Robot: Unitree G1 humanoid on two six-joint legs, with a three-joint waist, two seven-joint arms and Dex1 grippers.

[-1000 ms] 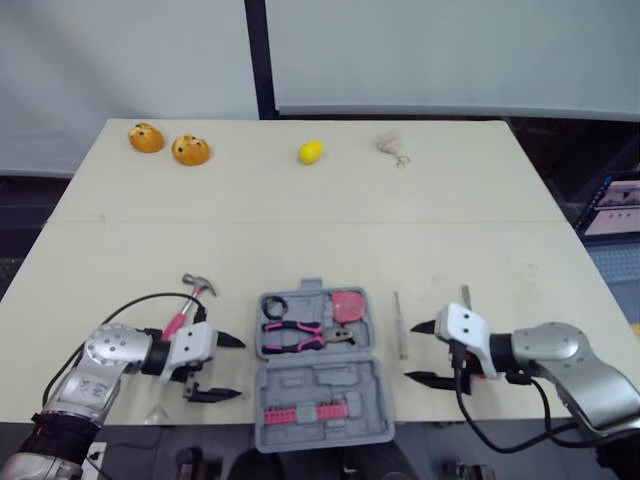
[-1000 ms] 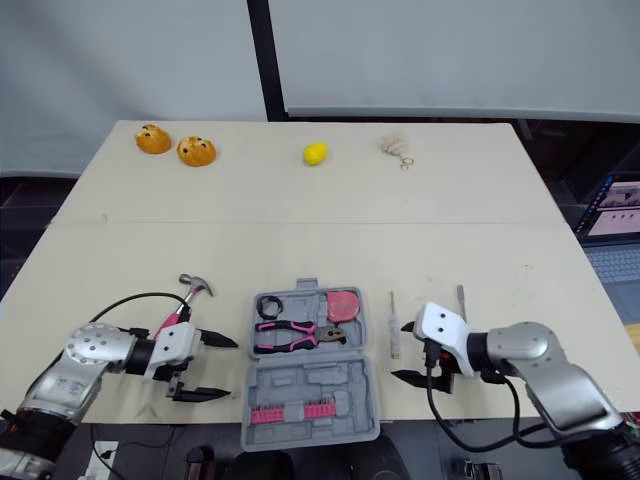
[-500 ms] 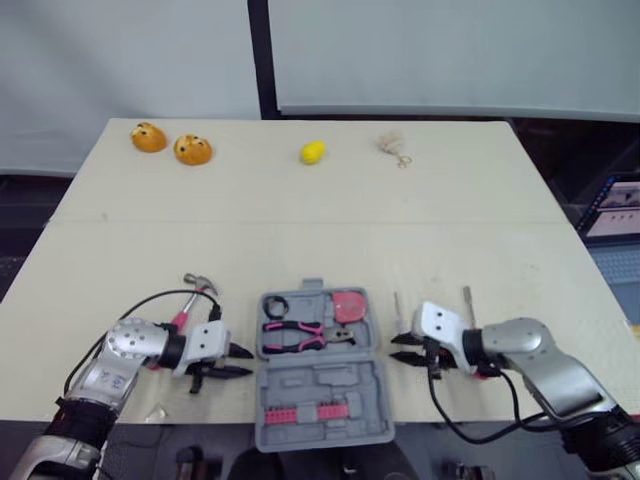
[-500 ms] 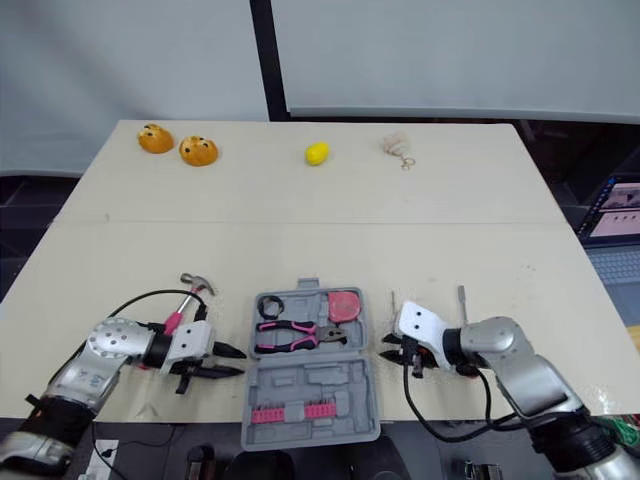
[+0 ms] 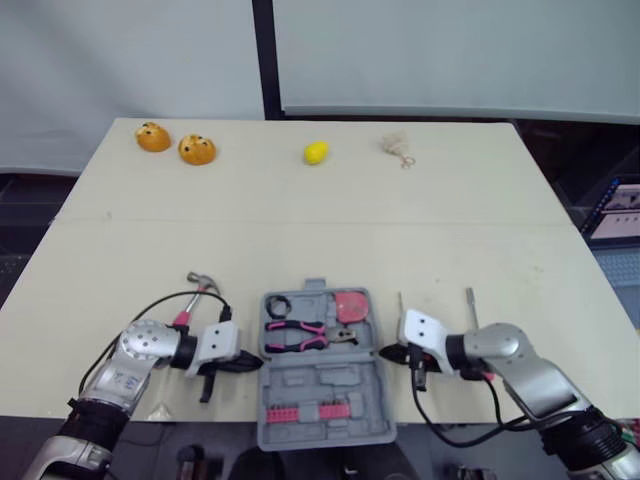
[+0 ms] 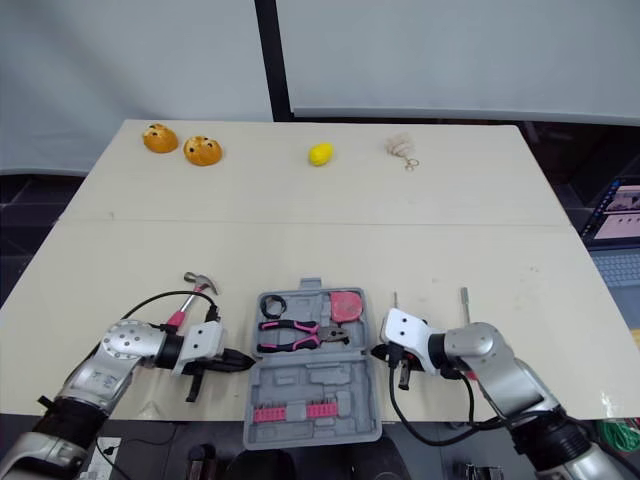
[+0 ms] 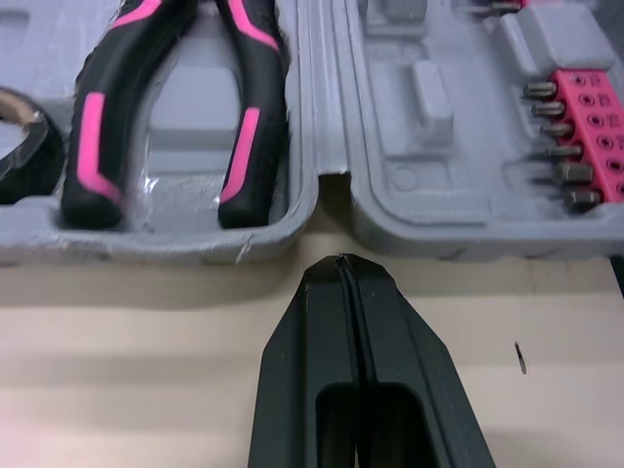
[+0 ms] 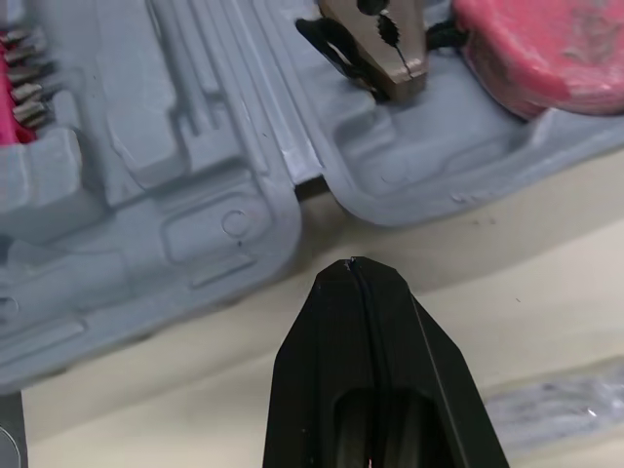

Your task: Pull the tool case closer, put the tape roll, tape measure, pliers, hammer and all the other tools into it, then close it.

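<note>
Tool case (image 5: 322, 388) open, grey, pliers (image 5: 290, 337) inside; left fingers (image 7: 307, 366) and right fingers (image 8: 322, 351) together.

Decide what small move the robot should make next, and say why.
Probably ease the left pincer and right pincer inward until their tips touch the case at its hinge. Both are shut and aimed at its opposite sides, with a small gap of table between tip and case. Clamped so, the case could be dragged closer; the hammer lies outside it.

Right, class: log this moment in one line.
tool case: open | left gripper: shut, by left hinge | right gripper: shut, by right hinge | inside: pliers, tape roll, tape measure | outside: hammer
</note>
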